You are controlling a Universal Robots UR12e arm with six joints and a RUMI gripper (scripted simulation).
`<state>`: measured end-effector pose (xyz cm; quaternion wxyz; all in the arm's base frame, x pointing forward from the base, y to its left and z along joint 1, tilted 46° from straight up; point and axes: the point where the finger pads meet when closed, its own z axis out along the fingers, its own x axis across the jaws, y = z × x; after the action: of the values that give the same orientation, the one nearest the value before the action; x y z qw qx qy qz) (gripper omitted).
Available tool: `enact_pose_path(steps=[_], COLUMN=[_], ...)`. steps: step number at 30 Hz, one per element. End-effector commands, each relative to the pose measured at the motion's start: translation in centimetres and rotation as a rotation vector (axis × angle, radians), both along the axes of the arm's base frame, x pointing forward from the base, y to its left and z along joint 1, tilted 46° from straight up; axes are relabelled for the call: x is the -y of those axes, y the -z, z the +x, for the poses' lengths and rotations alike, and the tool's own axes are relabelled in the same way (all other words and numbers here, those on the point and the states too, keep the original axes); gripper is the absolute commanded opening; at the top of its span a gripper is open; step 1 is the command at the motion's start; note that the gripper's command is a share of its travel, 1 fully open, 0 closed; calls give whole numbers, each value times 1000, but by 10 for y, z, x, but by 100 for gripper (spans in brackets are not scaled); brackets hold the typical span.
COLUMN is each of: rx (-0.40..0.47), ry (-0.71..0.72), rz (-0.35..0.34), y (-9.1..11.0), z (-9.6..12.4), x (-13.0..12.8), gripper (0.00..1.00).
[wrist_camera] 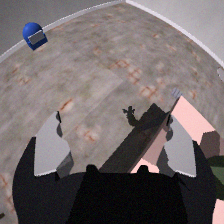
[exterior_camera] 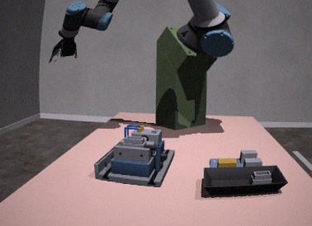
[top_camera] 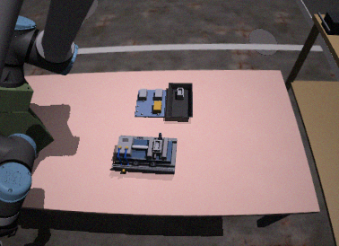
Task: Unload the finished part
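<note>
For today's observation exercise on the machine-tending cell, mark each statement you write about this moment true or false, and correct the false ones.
1. The pincer is open and holds nothing. True.
2. The pincer is down at the vise, closing on the part. False: it hangs high above and to one side of the table, far from the vise.
3. The black outfeed tray already holds one part. True.
4. The finished part has already been laid in the tray. False: it sits in the vise.
5. In the top view, the tray lies nearer the camera than the vise. False: it lies beyond the vise, beside a blue fixture plate.
</note>
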<state>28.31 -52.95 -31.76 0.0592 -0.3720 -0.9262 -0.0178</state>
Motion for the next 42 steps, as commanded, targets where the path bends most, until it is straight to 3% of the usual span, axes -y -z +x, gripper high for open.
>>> enact_pose_path(steps=[1,2,3,4,7,8,10,11,13,14,18,20,23,24,26,27,29,30,32,33,35,36,38,39,41,42], rx=[71,111,111,151,152,192,193,232,232,271,271,347,348,384,385,420,421,455,455,488,488,520,521,551,552,581], ry=[-43,-72,-73,-102,-103,-132,-133,-162,-163,-192,-192,-250,-251,-279,-279,-307,-307,-334,-334,-360,-360,-385,-386,-410,-411,-433], rz=[19,26,25,33,30,39,37,47,46,58,56,78,77,89,87,100,99,113,112,126,126,139,137,151,149,164], y=[-22,-37,-37,-53,-53,-69,-69,-85,-85,-102,-102,-136,-136,-153,-153,-170,-171,-187,-187,-203,-203,-220,-220,-236,-237,-252], z=[49,77,77,105,105,132,133,158,159,183,184,231,231,252,254,273,274,292,293,309,309,325,326,340,341,354], x=[-14,-24,-23,-35,-33,-46,-44,-59,-58,-75,-74,-107,-106,-125,-123,-142,-141,-161,-160,-181,-181,-200,-198,-218,-217,-237], gripper=[100,100,100,100,100,100,100,100,100,100,100,100,100,100,100,100,100,100,100,100,100,100,100,100,100,100])
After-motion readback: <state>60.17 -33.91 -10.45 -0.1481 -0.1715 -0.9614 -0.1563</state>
